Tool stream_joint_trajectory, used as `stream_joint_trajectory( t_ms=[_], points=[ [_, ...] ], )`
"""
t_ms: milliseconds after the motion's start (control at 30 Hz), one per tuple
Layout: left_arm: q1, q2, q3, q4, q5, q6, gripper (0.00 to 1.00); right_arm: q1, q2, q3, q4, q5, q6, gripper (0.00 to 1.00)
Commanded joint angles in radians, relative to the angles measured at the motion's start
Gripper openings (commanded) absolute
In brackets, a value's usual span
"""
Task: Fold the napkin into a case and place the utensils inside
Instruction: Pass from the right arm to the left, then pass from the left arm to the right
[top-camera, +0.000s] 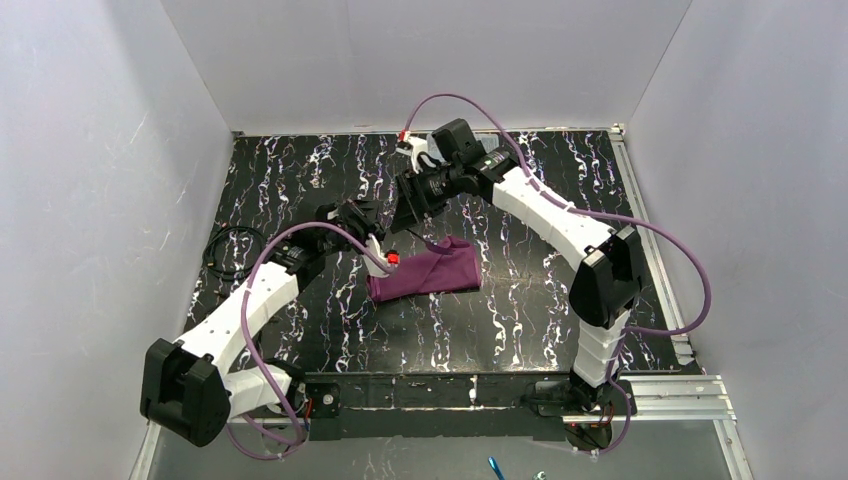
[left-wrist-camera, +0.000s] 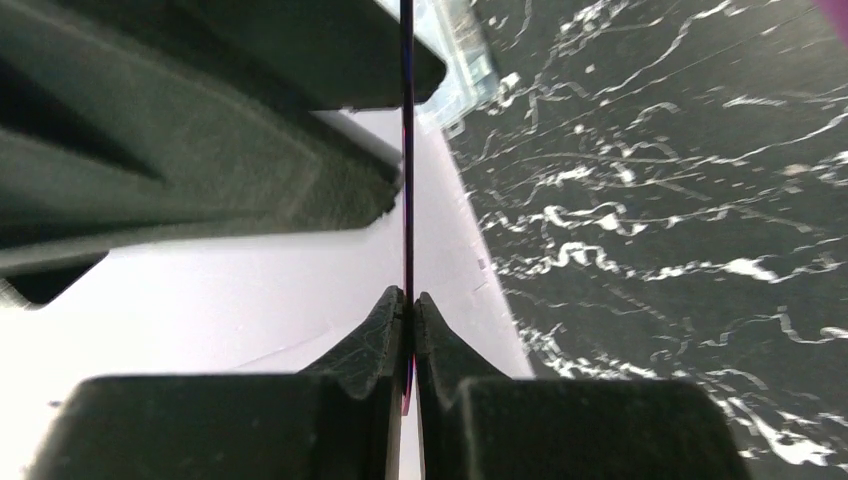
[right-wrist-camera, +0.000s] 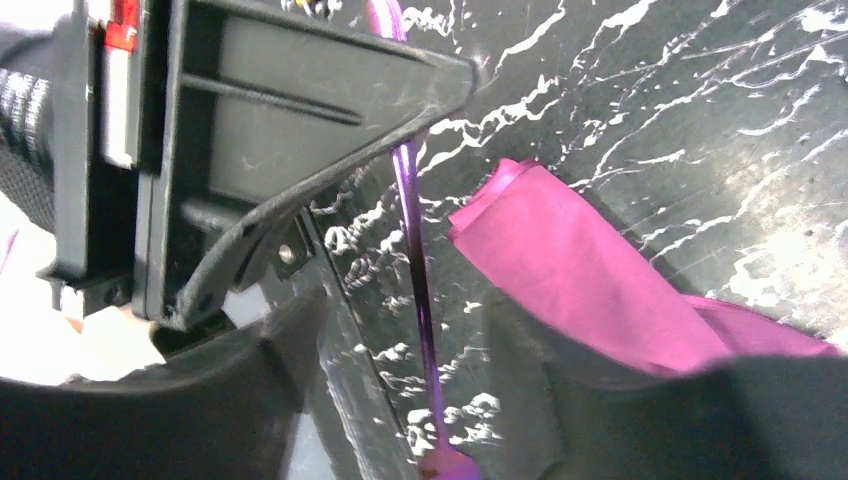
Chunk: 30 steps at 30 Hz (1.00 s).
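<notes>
Purple stick (left-wrist-camera: 407, 200) gripped near napkin (top-camera: 430, 268)
The left end effector (left-wrist-camera: 408, 310) is clamped on it, the right end effector (top-camera: 403, 212) stands apart around it; napkin lies folded on the tabletop (top-camera: 520, 300) beside both

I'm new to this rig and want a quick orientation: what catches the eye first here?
A plum-purple napkin lies loosely folded in the middle of the black, white-veined table. Just beyond its left end, the left claw is shut on a thin purple stick.
</notes>
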Motion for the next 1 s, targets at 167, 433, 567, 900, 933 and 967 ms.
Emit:
stream_joint_trajectory(
  t_ms=[167, 433, 567, 900, 933, 967],
  points=[
    [-0.022, 0.013, -0.011, 0.279, -0.193, 0.068, 0.00, -0.171, -0.133, -0.144, 0.198, 0.126, 0.311, 0.99],
    [-0.022, 0.039, -0.011, 0.331, -0.268, 0.090, 0.00, -0.291, -0.249, -0.419, 0.423, 0.064, 0.573, 0.93],
    [-0.022, 0.040, -0.023, 0.347, -0.278, 0.097, 0.00, -0.304, -0.266, -0.488, 0.536, 0.032, 0.672, 0.84],
    [-0.028, 0.069, -0.026, 0.370, -0.309, 0.111, 0.00, -0.302, -0.251, -0.579, 0.821, -0.018, 0.908, 0.52],
    [-0.028, 0.072, -0.024, 0.372, -0.314, 0.111, 0.00, -0.302, -0.251, -0.593, 0.841, -0.022, 0.925, 0.51],
    [-0.028, 0.074, -0.022, 0.374, -0.317, 0.110, 0.00, -0.301, -0.251, -0.601, 0.854, -0.025, 0.940, 0.51]
  ],
)
